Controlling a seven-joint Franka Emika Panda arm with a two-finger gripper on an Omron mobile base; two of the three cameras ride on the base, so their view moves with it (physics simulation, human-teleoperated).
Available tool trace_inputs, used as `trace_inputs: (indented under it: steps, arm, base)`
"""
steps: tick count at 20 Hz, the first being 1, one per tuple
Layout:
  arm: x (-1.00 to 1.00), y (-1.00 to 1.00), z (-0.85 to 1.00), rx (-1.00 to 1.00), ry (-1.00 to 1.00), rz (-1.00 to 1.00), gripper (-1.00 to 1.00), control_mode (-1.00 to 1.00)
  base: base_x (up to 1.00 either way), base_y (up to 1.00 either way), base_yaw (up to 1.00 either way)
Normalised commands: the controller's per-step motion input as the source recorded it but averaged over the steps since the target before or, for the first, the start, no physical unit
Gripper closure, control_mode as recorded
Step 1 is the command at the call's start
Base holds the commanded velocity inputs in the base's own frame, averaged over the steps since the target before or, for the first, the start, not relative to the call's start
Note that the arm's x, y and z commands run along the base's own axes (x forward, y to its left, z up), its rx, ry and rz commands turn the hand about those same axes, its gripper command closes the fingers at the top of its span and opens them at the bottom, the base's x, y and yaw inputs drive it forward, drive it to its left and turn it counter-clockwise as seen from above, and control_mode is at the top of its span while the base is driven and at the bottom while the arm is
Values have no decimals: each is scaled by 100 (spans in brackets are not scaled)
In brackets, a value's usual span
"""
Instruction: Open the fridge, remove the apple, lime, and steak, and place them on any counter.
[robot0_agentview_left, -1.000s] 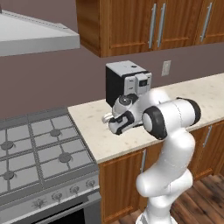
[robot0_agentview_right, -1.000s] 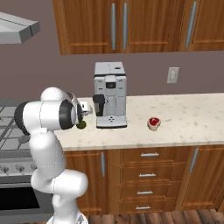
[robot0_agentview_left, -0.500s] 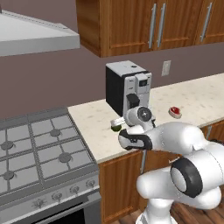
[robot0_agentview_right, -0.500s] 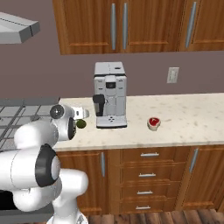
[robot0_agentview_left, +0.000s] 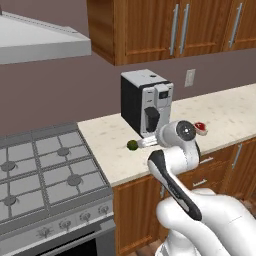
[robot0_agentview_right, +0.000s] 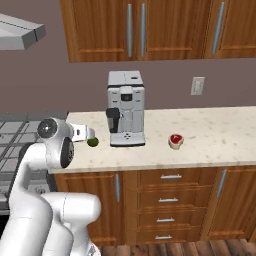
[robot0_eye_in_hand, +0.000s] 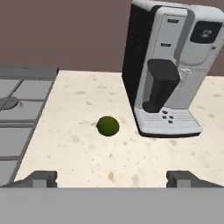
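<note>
Lime (robot0_eye_in_hand: 107, 126) down on counter (robot0_eye_in_hand: 87, 157), jaws wide open, empty.
Lime sits ahead of gripper (robot0_eye_in_hand: 111, 178), betw. jaws' line, apart. Risk: it's round, a nudge cld roll it toward stove (robot0_eye_in_hand: 17, 109) or counter edge. Coffee machine (robot0_eye_in_hand: 168, 70) close on one side; open room behind.

A home kitchen: a cream speckled counter (robot0_agentview_right: 215, 145) runs over brown wooden cabinets (robot0_agentview_right: 170, 200) with silver bar handles. A grey gas stove (robot0_agentview_left: 45, 175) sits at nine o'clock under a range hood (robot0_agentview_left: 40, 45), a coffee machine (robot0_agentview_right: 126, 107) at twelve, a wall outlet (robot0_agentview_right: 198, 85) behind.
</note>
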Motion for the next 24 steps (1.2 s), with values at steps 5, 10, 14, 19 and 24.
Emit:
trace_inputs:
  steps: [5,10,14,19,24]
  arm:
    - [-97,-26,92,0,57,-11,-100,-100]
    - [-86,-3,16,0,41,-3,-100,-100]
    - [-24,0,0,0,1,0,-100,-100]
    - [-1,0,0,0,0,0,-100,100]
    - [0,0,0,0,0,0,-100,100]
  base:
    - [0,0,0]
    - [0,0,0]
    - [0,0,0]
    - [-38,-3,-30]
    - [-46,0,-89]
